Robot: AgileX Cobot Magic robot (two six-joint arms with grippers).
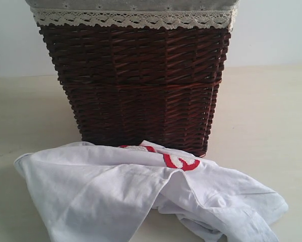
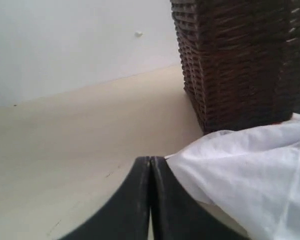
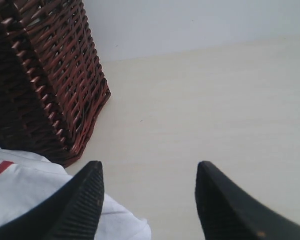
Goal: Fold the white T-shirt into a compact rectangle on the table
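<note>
White T-shirt (image 1: 140, 196): crumpled heap on the table (image 1: 272, 116), toward its near edge, just in front of a dark wicker basket (image 1: 135, 85); red lettering partly showing
Basket: lace-trimmed lining (image 1: 130, 19), stands nearer the far edge
Left gripper (image 2: 150, 162): fingers pressed together, nothing between them, shirt edge just beside
Right gripper (image 3: 150, 170): fingers spread, empty, over bare table beside the shirt
</note>
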